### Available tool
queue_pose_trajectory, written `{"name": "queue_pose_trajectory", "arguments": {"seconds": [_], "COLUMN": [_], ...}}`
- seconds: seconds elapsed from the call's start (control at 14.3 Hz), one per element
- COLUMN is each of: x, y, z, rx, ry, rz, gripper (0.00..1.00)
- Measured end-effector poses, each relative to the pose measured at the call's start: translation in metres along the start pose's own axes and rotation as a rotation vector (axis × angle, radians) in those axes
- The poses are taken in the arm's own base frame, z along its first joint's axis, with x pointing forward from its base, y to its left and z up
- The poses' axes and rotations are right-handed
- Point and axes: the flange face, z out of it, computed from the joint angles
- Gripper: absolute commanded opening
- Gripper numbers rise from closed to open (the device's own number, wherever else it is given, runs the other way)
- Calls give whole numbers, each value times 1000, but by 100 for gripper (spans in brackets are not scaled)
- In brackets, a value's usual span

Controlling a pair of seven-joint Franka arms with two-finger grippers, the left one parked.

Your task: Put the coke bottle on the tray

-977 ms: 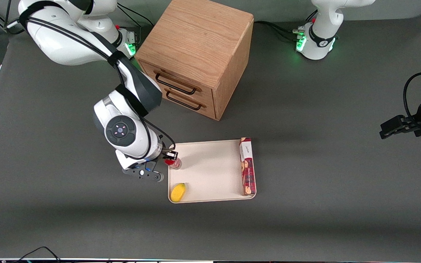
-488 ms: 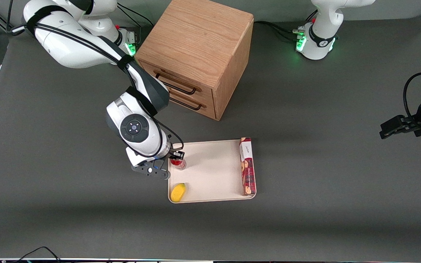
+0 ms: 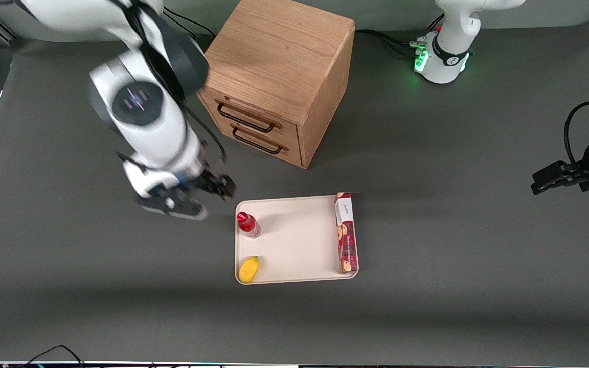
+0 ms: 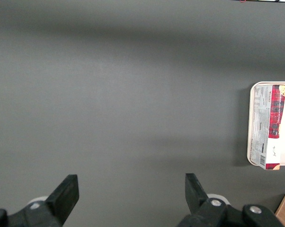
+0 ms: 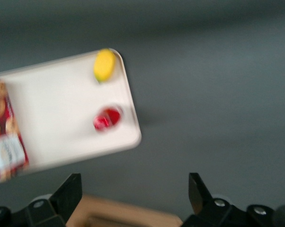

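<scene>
The coke bottle point(image 3: 248, 224), with red cap and red label, stands upright on the cream-white tray point(image 3: 299, 240), near the tray's edge toward the working arm's end. My right gripper point(image 3: 207, 191) is open and empty, lifted off the table and apart from the bottle, nearer to the front camera than it, beside the tray's corner. The right wrist view looks down on the bottle's red cap point(image 5: 107, 118) on the tray point(image 5: 57, 123), with the open gripper point(image 5: 135, 189) over bare table and the cabinet top.
A yellow lemon point(image 3: 249, 269) lies in the tray's near corner, and a long red biscuit box point(image 3: 346, 232) lies along its edge toward the parked arm. A wooden drawer cabinet point(image 3: 279, 76) stands farther back, close to my arm.
My gripper has let go of the coke bottle, which stays standing on the tray. The arm has risen and swung away toward the cabinet and the working arm's end.
</scene>
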Motion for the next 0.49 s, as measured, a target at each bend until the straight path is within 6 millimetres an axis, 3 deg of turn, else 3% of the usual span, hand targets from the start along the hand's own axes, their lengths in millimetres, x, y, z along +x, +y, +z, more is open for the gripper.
{"name": "queue_pose_trajectory", "arguments": {"seconds": [0.14, 0.28, 0.35, 0.49], "x": [-23, -34, -35, -33], "y": [56, 113, 139, 185], "z": [-62, -98, -104, -97], "rx": [-12, -6, -7, 1], "ry": [-14, -26, -25, -52], "rz": [-39, -45, -57, -55], "gripper": [100, 100, 100, 100]}}
